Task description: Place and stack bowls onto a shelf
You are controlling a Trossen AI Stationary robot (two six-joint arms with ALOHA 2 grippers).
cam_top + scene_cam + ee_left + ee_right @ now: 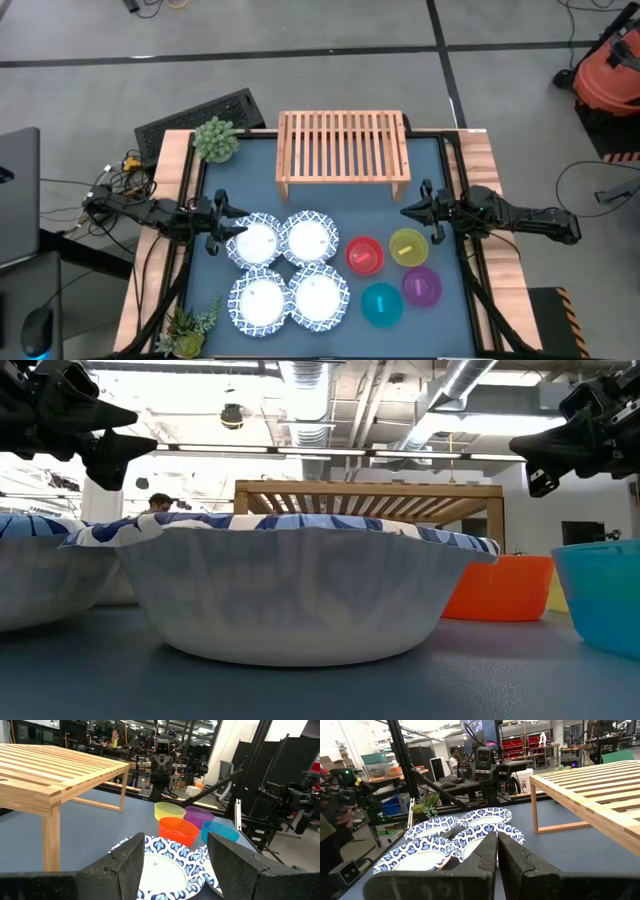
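Left gripper (228, 228), jaws wide, hovers at the back-left white bowl (254, 241), held still and pointing sideways; right gripper (408, 210) hangs nearly shut above the yellow bowl (408, 246); the shelf (342, 146) stands bare behind

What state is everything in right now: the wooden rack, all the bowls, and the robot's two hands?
Shelf: bare, nothing on it.
Patterned bowls: four, upright on the table, unstacked.
Coloured bowls: four, upright on the table, unstacked.
Left hand: open, empty, by the nearest patterned bowl.
Right hand: shut, empty, near the yellow bowl.
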